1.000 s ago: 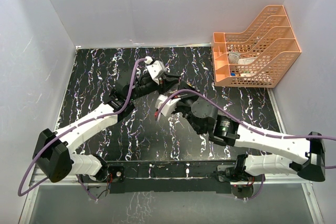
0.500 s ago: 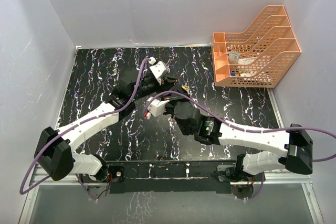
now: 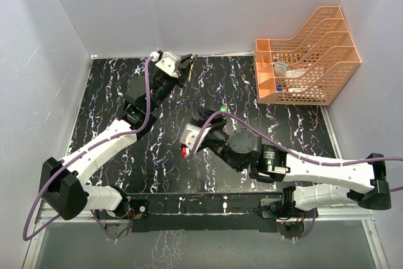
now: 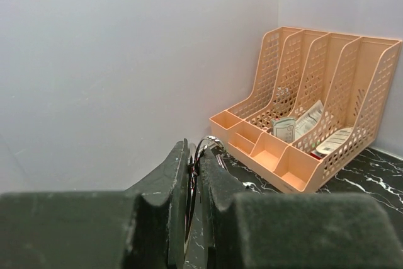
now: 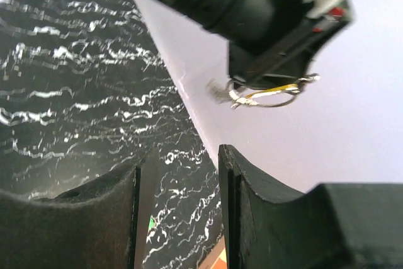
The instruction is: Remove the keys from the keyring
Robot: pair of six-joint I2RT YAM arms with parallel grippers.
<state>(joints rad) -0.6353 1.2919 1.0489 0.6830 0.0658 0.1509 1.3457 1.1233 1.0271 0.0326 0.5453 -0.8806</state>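
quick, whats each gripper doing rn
left gripper: shut on the keyring.
right gripper: jaws apart, with a green speck in the gap. Whether it grips anything cannot be told.

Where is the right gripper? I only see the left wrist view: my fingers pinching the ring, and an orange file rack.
Observer: The right gripper hangs over the middle of the table, apart from the left gripper at the far end.
Operator: Is it holding anything?
Observer: No, its jaws stand open, with only table between them.
Operator: Any keys on what I hold?
Observer: The right wrist view shows a yellow-headed key on the keyring; one dull piece beside it I cannot identify.
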